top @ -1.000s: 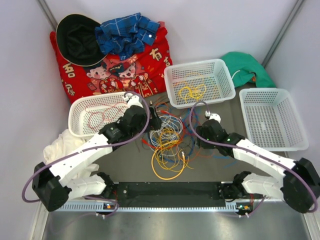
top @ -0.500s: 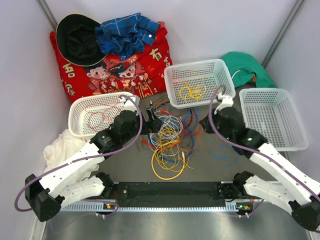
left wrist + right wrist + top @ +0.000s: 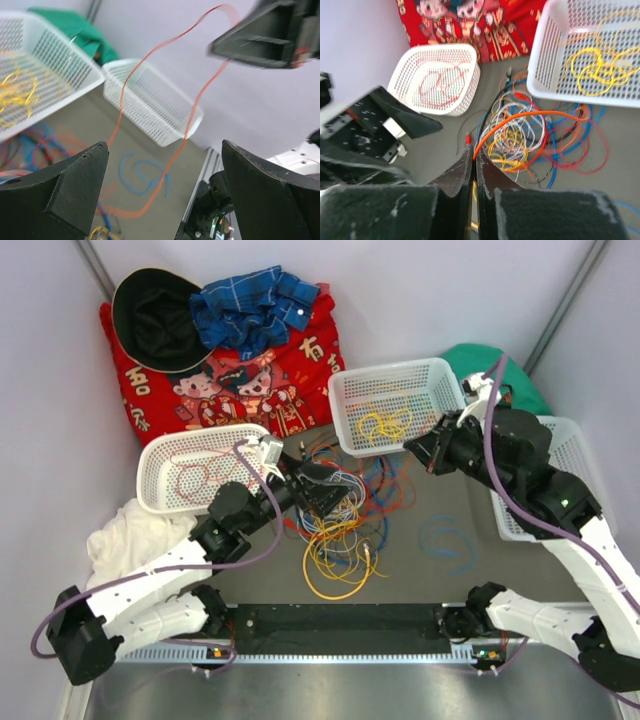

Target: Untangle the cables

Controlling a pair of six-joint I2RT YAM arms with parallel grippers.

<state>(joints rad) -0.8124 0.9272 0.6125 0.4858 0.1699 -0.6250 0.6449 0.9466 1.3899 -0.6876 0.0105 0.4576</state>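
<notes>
The right end effector [image 3: 473,152] is seen clenched on 1 thin orange wire [image 3: 530,115], which is held up off the grey desk [image 3: 420,580] and arcs down into the tangled heap of yellow, blue, red, orange and grey-white wires [image 3: 335,515] between the 2 arms. The left end effector [image 3: 318,483] is held released, jaws spread wide, high above the heap. Yellow wires [image 3: 384,425] are contained in the middle white perforated plastic basket [image 3: 340,415], a red wire [image 3: 200,472] in the left white oval basket [image 3: 150,465], and 1 blue wire [image 3: 447,540] is seen alone on the desk, apart from the heap.
</notes>
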